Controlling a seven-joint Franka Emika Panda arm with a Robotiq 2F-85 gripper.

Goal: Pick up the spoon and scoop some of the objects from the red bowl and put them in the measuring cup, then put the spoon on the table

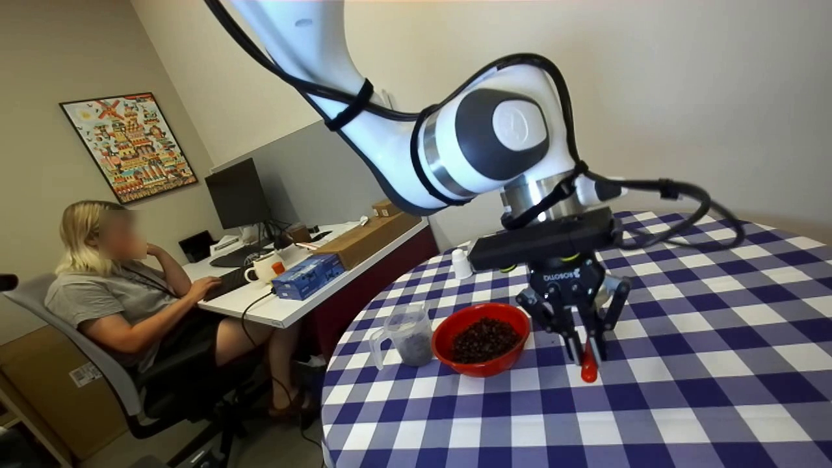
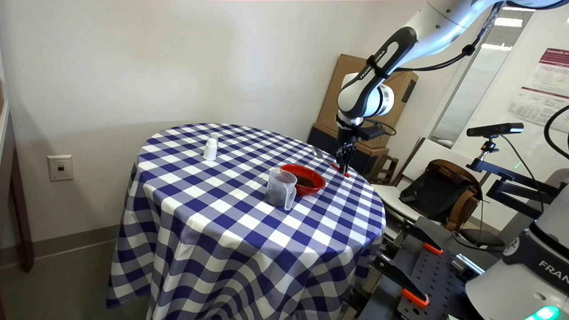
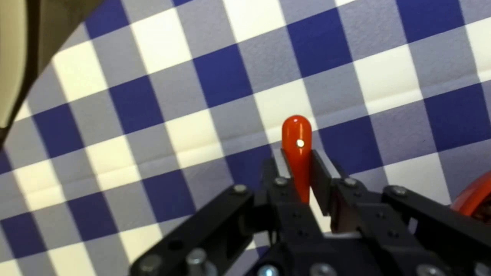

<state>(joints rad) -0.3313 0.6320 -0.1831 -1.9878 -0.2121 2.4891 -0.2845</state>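
Note:
My gripper (image 3: 298, 156) is shut on the red handle of the spoon (image 3: 296, 132), whose rounded end sticks out past the fingertips. Low over the table (image 1: 494, 432), the handle tip (image 1: 589, 373) points down-forward in an exterior view. The spoon's pale scoop (image 2: 317, 152) shows on the far side of the gripper (image 2: 344, 169) in an exterior view; in the wrist view it is hidden. Beside the gripper sits the red bowl (image 1: 478, 370), with dark small objects (image 1: 484, 339) heaped inside. The clear measuring cup (image 1: 414, 341) stands upright close by the bowl, handle outward.
A white cup-like item (image 2: 210, 149) stands farther back on the checked cloth. The bowl's rim (image 3: 462, 203) reaches into the right edge of the wrist view. A person (image 1: 123, 286) sits at a desk (image 1: 260, 302) away from the table.

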